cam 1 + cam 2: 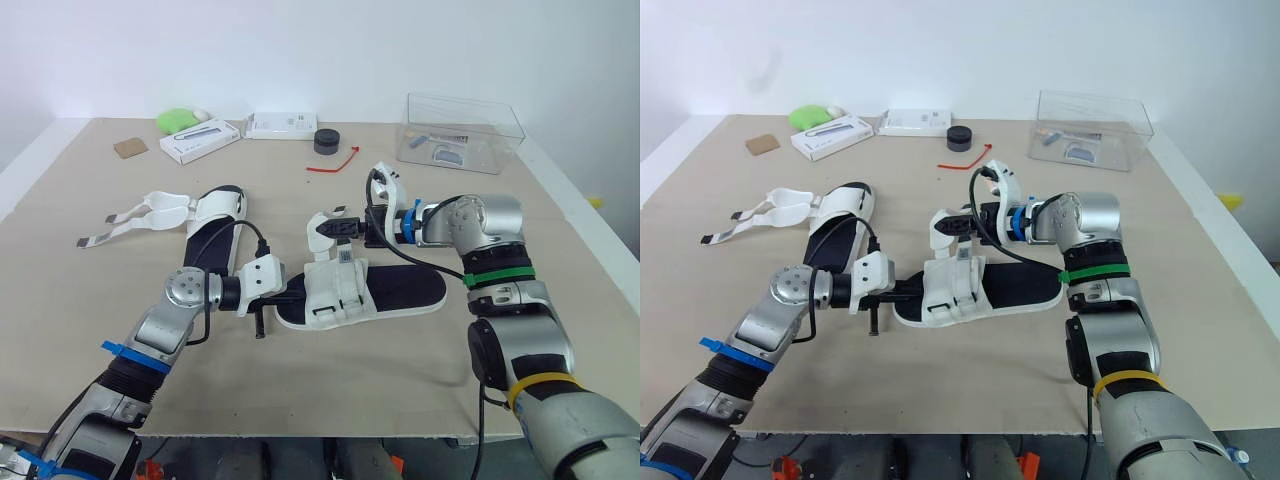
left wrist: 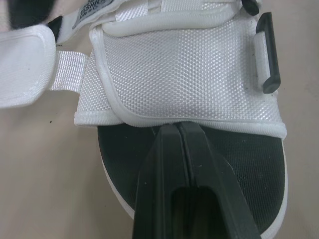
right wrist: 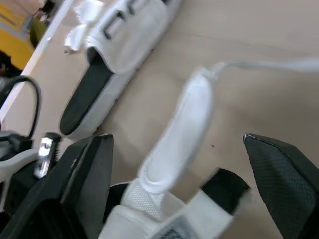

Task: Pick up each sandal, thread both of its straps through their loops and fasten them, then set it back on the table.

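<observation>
1. The near sandal (image 1: 400,290) lies flat on the table (image 1: 380,370), black footbed up, with its white front band (image 1: 335,290) folded across the footbed
2. My left gripper (image 2: 178,127) sits over the left end of that sandal, above the bare footbed; its fingers are pressed together with no gap and the tips touch the hem of the band
3. My right gripper (image 3: 177,142) is at the far side of the near sandal, just behind the band, its fingers spread wide
4. A loose white strap (image 3: 187,119) of the near sandal stands up between those fingers
5. The second sandal (image 1: 215,225) lies left of the near sandal and farther back, apart from it, its undone straps (image 1: 140,215) trailing away
</observation>
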Tool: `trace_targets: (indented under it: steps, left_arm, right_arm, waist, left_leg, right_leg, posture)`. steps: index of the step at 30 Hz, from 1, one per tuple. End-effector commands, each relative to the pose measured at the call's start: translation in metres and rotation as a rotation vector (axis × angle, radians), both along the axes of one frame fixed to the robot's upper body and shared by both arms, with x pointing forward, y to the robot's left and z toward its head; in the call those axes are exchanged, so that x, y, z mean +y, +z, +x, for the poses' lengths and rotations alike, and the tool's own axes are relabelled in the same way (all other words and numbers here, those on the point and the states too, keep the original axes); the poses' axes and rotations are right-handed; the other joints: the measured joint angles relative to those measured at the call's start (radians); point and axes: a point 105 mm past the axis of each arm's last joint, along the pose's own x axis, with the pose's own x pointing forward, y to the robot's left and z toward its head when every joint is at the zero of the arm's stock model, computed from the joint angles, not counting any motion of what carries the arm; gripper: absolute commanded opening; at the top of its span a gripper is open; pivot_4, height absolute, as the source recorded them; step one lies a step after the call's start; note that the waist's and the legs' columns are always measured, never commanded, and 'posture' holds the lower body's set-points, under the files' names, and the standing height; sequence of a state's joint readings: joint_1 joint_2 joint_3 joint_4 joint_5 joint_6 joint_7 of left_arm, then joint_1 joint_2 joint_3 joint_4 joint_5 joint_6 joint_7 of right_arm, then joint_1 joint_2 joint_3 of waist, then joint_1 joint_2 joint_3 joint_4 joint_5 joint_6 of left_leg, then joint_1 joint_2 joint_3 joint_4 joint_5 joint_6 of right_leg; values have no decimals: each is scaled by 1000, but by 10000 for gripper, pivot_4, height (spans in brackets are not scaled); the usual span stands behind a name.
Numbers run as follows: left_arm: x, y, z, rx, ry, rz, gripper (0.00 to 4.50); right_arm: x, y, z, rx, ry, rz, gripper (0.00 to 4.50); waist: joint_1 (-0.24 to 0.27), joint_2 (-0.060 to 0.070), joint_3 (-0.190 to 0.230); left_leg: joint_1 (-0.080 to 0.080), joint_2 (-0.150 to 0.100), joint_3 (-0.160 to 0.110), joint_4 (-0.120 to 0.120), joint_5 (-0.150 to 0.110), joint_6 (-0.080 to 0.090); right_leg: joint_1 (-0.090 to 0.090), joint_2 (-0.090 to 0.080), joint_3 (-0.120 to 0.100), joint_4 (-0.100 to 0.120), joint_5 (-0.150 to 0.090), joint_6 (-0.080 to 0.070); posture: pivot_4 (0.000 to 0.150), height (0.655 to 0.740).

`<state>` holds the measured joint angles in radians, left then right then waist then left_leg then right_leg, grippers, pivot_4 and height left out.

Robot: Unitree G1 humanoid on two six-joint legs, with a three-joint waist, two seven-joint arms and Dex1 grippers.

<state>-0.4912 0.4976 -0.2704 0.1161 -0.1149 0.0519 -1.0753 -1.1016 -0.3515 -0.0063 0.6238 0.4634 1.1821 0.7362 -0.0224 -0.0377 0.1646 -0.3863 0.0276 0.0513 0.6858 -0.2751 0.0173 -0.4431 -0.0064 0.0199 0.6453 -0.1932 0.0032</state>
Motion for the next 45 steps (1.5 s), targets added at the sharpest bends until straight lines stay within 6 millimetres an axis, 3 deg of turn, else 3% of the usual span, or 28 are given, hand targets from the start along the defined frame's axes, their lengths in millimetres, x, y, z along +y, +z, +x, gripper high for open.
trace_targets:
  steps: [1, 9, 15, 28, 33, 35, 36, 40, 43, 45]
  left_arm:
    - [5, -8, 0, 17, 18, 43, 0]
    - [4, -8, 0, 11, 15, 46, 0]
    - [5, -9, -2, 10, 20, 47, 0]
    - [4, -11, -5, 17, 22, 44, 0]
    - [2, -11, -4, 16, 17, 43, 0]
    - [2, -11, -4, 16, 15, 43, 0]
    - [1, -11, -4, 16, 14, 43, 0]
    - [1, -10, -3, 18, 14, 39, 0]
    - [0, -10, -3, 22, 15, 34, 0]
    - [0, -10, -3, 23, 16, 33, 0]
  right_arm:
    - [8, 15, 6, -10, 1, 61, 44666]
    - [45, 28, 12, 11, 41, 173, 44666]
    - [57, 34, 18, 3, 36, 229, 44666]
    - [55, 70, 29, -106, 1, 326, 44666]
    - [51, 74, 32, -128, -16, 325, 44666]
    - [49, 75, 34, -147, -28, 320, 39005]
    - [49, 75, 34, -151, -28, 320, 39005]
    - [51, 71, 31, -153, 8, 299, 21958]
    - [53, 62, 27, -143, 39, 270, 13837]
    - [53, 61, 27, -136, 45, 268, 4860]
  waist:
    - [-1, 0, 0]
    - [-2, 1, 0]
    - [-2, 1, 1]
    - [-2, 1, 1]
    - [-2, 1, 1]
    - [-2, 1, 1]
    - [-2, 1, 1]
    - [-2, 1, 1]
    - [-2, 1, 1]
    - [-2, 1, 1]
  left_leg:
    - [0, 0, 0, 0, 0, 0]
    - [0, 0, 0, 0, 0, 0]
    - [-1, 0, 0, 0, 0, 0]
    - [-1, 0, 0, -1, 0, 0]
    - [-1, 0, 0, -1, 0, 0]
    - [-1, 0, 0, -1, 0, 0]
    - [-1, 0, 0, -1, 0, 0]
    - [-1, 0, 0, -1, 0, 0]
    - [-1, 0, 0, -1, 0, 0]
    - [-1, 0, -1, -1, 0, 0]
  right_leg:
    - [0, 0, 0, 0, 0, 0]
    - [0, 0, 0, 0, 0, 0]
    - [-1, 0, 0, 0, 0, 0]
    - [-1, 0, 0, 0, 0, 0]
    - [-1, 0, 0, 0, 0, 0]
    - [-1, 0, 0, 0, 0, 0]
    - [-1, 0, 0, 0, 0, 0]
    - [-1, -1, 0, 0, 0, 0]
    - [-1, -1, 0, 0, 0, 0]
    - [-1, -1, 0, 0, 0, 0]
  posture:
    - [1500, 7400]
    - [1500, 7400]
    - [1500, 7400]
    - [1500, 7400]
    - [1500, 7400]
    - [1500, 7400]
    - [1500, 7400]
    - [1500, 7400]
    - [1500, 7400]
    - [1500, 7400]
